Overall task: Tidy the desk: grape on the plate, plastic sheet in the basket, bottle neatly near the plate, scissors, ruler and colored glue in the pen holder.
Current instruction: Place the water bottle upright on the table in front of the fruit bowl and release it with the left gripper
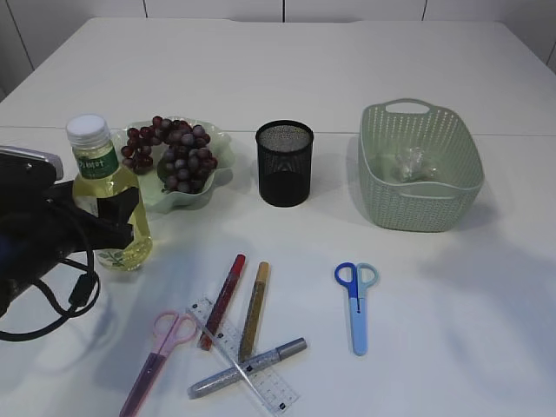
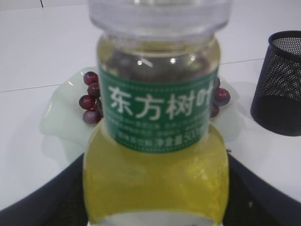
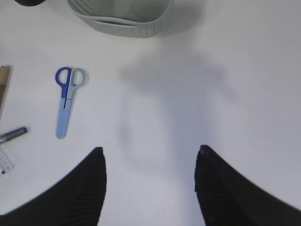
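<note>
The bottle of yellow liquid stands upright just left of the plate, which holds the grape bunch. My left gripper has a finger on each side of the bottle; no gap shows, and whether it grips is unclear. The plastic sheet lies in the basket. Blue scissors, pink scissors, a clear ruler and red, gold and silver colored glue lie on the table. The black pen holder stands mid-table. My right gripper hangs open over bare table.
In the right wrist view the blue scissors lie to the left and the basket rim is at the top. The left wrist view shows the plate behind the bottle and the pen holder at right.
</note>
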You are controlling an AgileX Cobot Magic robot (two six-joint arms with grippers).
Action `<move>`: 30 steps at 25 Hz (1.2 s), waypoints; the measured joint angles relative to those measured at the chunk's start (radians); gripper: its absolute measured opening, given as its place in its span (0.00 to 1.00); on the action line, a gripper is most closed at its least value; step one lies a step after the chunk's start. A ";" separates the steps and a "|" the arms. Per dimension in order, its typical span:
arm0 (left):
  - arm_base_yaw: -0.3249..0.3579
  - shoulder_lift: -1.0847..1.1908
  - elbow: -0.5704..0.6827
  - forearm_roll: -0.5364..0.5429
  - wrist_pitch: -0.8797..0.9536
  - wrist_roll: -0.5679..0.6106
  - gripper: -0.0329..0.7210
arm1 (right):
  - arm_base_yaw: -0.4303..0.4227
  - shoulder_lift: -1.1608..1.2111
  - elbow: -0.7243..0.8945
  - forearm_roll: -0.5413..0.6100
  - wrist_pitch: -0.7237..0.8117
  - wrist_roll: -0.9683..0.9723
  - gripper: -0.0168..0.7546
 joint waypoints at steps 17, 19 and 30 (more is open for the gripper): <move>0.000 0.000 0.004 -0.014 -0.006 0.000 0.82 | 0.000 0.000 0.000 0.000 0.000 0.002 0.63; 0.000 0.000 0.004 -0.024 -0.006 0.003 0.82 | 0.000 0.000 0.000 0.000 0.000 0.002 0.63; 0.000 -0.067 0.007 -0.034 -0.025 0.019 0.82 | 0.000 0.000 0.000 0.000 0.000 0.002 0.63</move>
